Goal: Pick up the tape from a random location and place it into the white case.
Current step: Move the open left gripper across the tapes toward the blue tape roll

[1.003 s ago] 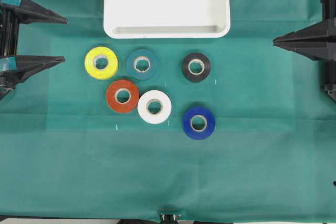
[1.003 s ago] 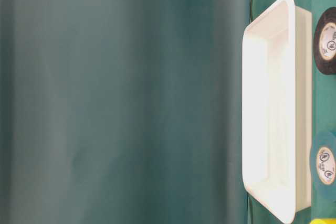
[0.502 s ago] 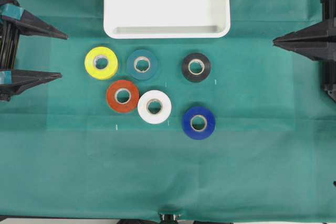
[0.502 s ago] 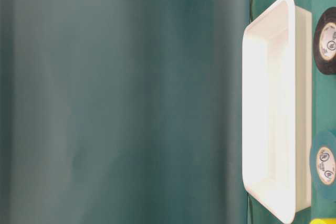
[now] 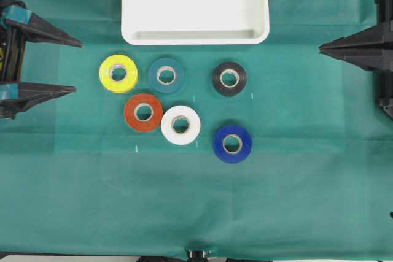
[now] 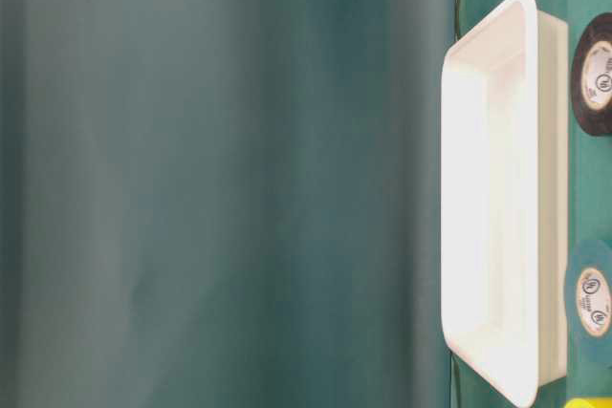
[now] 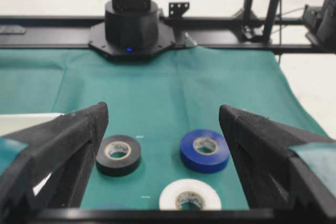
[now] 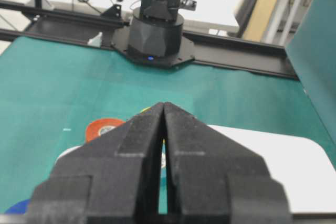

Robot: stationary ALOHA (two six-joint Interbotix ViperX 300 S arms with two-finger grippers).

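The bright blue tape (image 5: pixel 232 143) lies flat on the green cloth, right of centre and nearest the front; it also shows in the left wrist view (image 7: pixel 205 150). The white case (image 5: pixel 195 40) stands empty at the back centre and shows side-on in the table-level view (image 6: pixel 529 93). My left gripper (image 5: pixel 78 67) is open and empty at the left edge, far from the tape; in its wrist view (image 7: pixel 164 111) the tape lies ahead between the fingers. My right gripper (image 5: pixel 321 46) is shut and empty at the right edge (image 8: pixel 164 104).
Five other rolls lie around the tape: yellow (image 5: pixel 118 73), dull teal (image 5: pixel 166 75), black (image 5: pixel 229 78), orange (image 5: pixel 143 112) and white (image 5: pixel 180 125). The white roll is the closest, to the left of the tape. Green cloth covers the table.
My left gripper has shifted toward the table's front in the overhead view and edged slightly toward the rolls, still open. The right gripper and all rolls have not moved.
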